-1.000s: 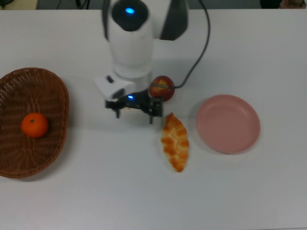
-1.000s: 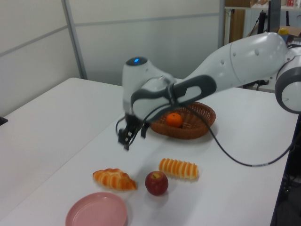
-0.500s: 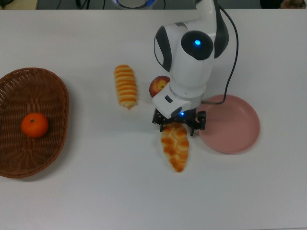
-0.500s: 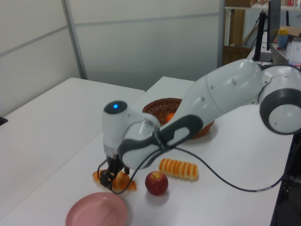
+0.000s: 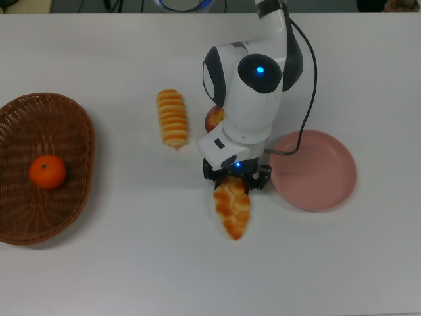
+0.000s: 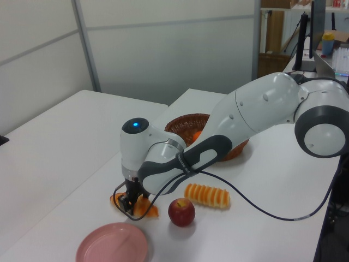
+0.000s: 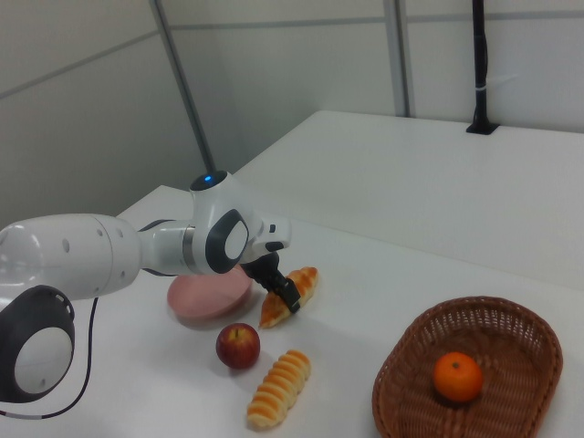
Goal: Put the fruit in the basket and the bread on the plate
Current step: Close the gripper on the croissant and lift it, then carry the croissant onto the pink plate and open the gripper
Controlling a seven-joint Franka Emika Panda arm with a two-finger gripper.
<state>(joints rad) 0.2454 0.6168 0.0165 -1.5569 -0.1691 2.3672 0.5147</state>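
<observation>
Your pointed, plaited golden-brown loaf [image 5: 231, 208] lies on the white bench [image 5: 131, 263], just beside the round pink shallow plate [image 5: 314, 170] and at about 8 o'clock from it in the top view. The black two-finger hand [image 5: 235, 179] of the white arm sits over the loaf's upper end, its fingers down on either side of it; whether they actually press the loaf you cannot tell. The dark red apple [image 6: 181, 212] stands at about 11 o'clock from the hand in the top view, mostly hidden behind the arm. The ribbed, segmented golden loaf [image 5: 172, 118] lies at 10 o'clock, apart from the rest. At 9 o'clock, well apart, you see the large oval brown wicker basket [image 5: 72, 131] with the small bright orange mandarin [image 5: 47, 172] inside it.
</observation>
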